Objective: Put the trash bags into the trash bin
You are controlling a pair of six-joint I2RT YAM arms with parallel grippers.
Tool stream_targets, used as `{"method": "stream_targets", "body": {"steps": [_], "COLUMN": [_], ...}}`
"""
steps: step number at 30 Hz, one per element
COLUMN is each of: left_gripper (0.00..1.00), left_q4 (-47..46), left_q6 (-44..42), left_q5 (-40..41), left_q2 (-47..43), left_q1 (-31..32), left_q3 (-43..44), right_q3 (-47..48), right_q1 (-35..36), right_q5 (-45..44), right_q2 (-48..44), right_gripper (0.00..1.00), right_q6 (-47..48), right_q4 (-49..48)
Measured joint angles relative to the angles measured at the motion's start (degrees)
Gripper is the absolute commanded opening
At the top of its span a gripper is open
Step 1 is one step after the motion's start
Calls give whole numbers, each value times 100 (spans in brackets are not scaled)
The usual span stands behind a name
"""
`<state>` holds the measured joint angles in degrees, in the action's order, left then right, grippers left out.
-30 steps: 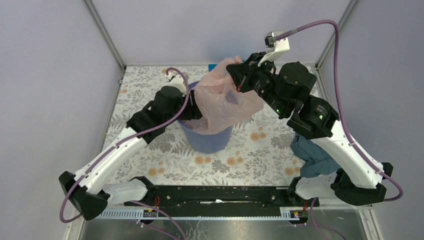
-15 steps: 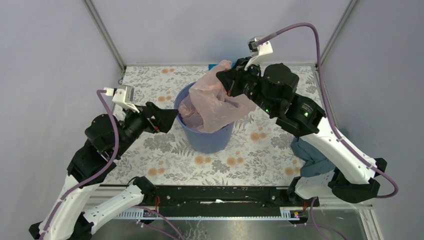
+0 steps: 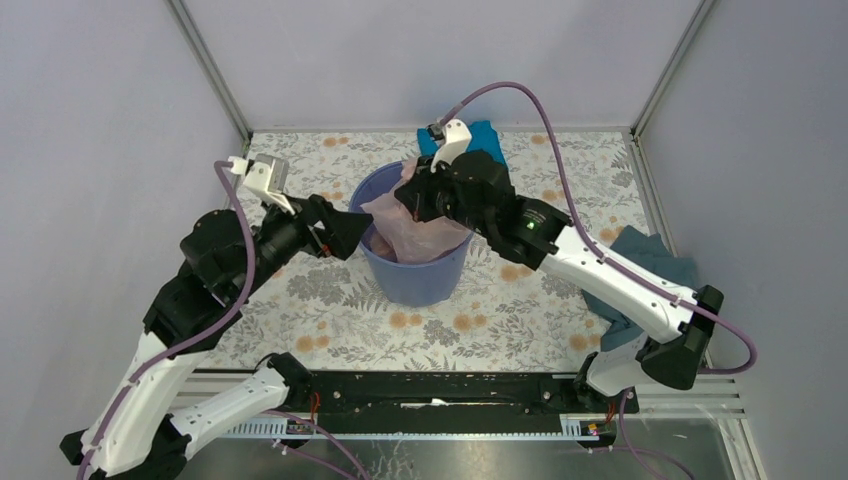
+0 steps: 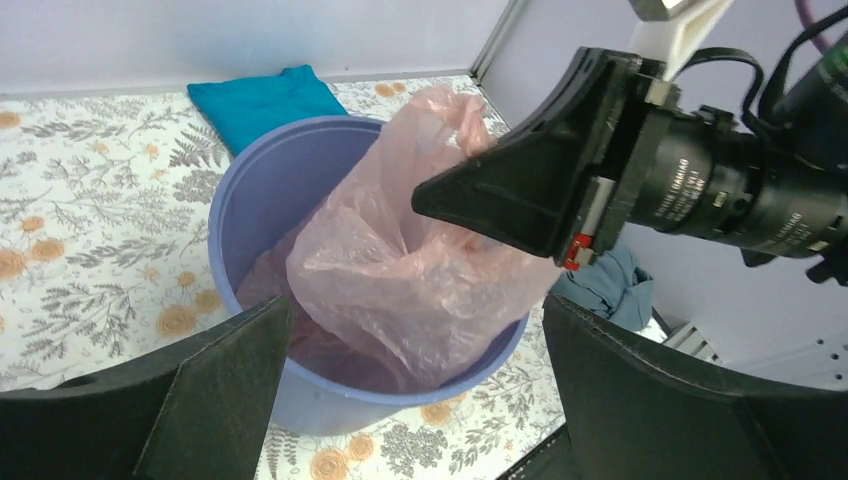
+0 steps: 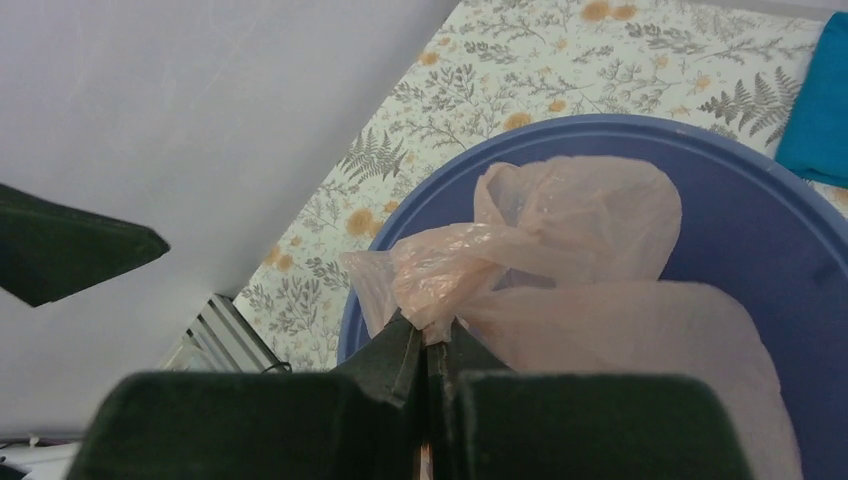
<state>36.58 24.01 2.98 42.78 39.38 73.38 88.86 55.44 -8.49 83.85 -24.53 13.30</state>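
The pale-pink trash bag (image 3: 412,228) sits bunched mostly inside the lavender-blue trash bin (image 3: 415,282), bulging above the rim. My right gripper (image 3: 407,200) is over the bin's mouth, shut on a twisted bit of the bag. The right wrist view shows the pinch (image 5: 432,335), the bag (image 5: 570,225) and the bin's rim (image 5: 790,205). My left gripper (image 3: 350,232) is open and empty, just left of the bin's rim. In the left wrist view its fingers (image 4: 215,390) straddle the bin (image 4: 232,205) and bag (image 4: 400,270) without touching them.
A bright blue folded cloth (image 3: 482,135) lies behind the bin, also in the left wrist view (image 4: 262,100). A grey-blue cloth (image 3: 640,262) lies at the right, under my right arm. Purple walls and metal posts close in the floral table (image 3: 320,320).
My right gripper moved left and down with the bag, so more of it is inside the bin. My left gripper let go and pulled back left from the bin.
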Motion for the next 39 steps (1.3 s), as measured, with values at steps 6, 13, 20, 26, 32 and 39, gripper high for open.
{"method": "stream_targets", "body": {"steps": [6, 13, 20, 26, 32, 39], "left_gripper": [88, 88, 98, 98, 69, 40], "left_q4": [-433, -973, -896, -511, -195, -15], "left_q6": [-234, -389, -540, -710, -855, -859], "left_q5": [-389, -1231, -1759, -1888, -2151, -2540], "left_q2": [326, 1001, 1644, 1725, 1818, 2479], "left_q1": [-2, -2, 0, -2, -7, -7], "left_q3": [68, 83, 595, 1292, 1394, 1657], "right_q3": [-96, -608, -699, -699, -699, -702], "right_q1": [0, 0, 0, 0, 0, 0], "right_q5": [-68, -146, -256, -219, -59, 26], "right_q2": [-483, -1292, -1338, -1333, -1333, -1333], "right_gripper": [5, 10, 10, 10, 11, 12], "right_q6": [98, 109, 114, 85, 7, -39], "right_q4": [-264, -872, -909, -890, -911, -973]}}
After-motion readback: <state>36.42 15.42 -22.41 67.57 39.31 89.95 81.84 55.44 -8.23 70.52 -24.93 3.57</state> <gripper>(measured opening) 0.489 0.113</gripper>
